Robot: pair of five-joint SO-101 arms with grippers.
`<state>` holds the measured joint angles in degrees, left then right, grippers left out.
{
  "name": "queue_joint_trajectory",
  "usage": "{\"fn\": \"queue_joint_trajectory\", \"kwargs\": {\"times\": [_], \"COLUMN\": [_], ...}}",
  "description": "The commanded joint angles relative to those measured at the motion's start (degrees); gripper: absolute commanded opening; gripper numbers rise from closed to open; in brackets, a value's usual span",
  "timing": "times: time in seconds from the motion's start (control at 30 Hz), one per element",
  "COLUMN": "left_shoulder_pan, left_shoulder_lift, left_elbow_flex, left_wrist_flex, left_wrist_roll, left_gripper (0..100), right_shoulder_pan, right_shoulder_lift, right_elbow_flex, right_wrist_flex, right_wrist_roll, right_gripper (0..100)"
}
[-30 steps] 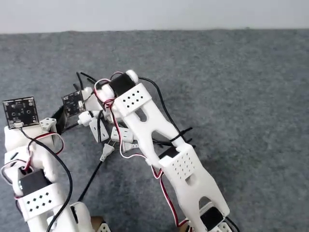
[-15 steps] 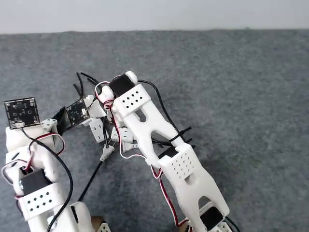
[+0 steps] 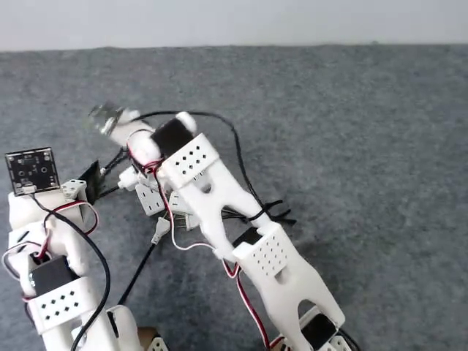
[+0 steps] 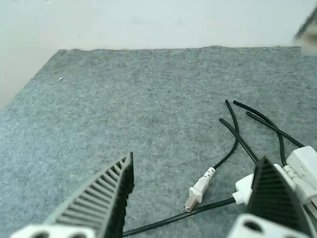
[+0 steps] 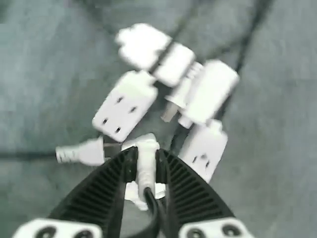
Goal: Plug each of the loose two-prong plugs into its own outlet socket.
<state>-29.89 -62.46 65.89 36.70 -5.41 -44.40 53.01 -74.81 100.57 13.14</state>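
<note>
- No lettering, number or sign can be read.
- White plug (image 5: 147, 143) pinched in the right gripper (image 5: 146, 153) — no legible mark on it.
- Outlet sockets (image 5: 126, 106) just ahead of that gripper — plain faces, slots only.
- Black board (image 3: 31, 170) near the left gripper (image 4: 196, 158) — its marks are too small to tell.

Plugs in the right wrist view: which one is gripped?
The white plug with the black cord, pinched between the right gripper's fingers; the other two plugs lie free on the mat.
</note>
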Motion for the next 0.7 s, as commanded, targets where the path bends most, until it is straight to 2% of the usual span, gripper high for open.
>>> {"fn": "queue_joint_trajectory", "kwargs": {"times": [0.0, 0.13, 0.27, 0.53, 0.67], "left_shoulder_pan": [-2.2, -4.3, -4.1, -4.0, -4.1], "left_shoulder_lift": [-0.8, -0.8, -0.8, -0.8, -0.8], "left_elbow_flex": [-1.0, -1.5, -1.5, -1.4, -1.4], "left_wrist_flex": [-0.1, 0.3, 1.5, 1.8, 1.8], "left_wrist_roll": [1.2, 1.3, 1.3, 1.3, 1.3], "left_gripper": [36, 36, 36, 36, 36], "right_shoulder_pan": [3.9, 4.3, 1.5, 1.1, 2.3], "right_shoulder_lift": [-1.3, -1.3, -0.7, 6.2, 7.1], "right_elbow_flex": [-3.3, -3.2, -3.0, -3.0, -2.8], "right_wrist_flex": [1.8, 2.1, 2.2, 2.2, 2.4], "right_wrist_roll": [-14.9, -22.0, -29.9, -36.2, -45.5], "right_gripper": [0.8, 0.9, 0.9, 0.8, 0.8]}}
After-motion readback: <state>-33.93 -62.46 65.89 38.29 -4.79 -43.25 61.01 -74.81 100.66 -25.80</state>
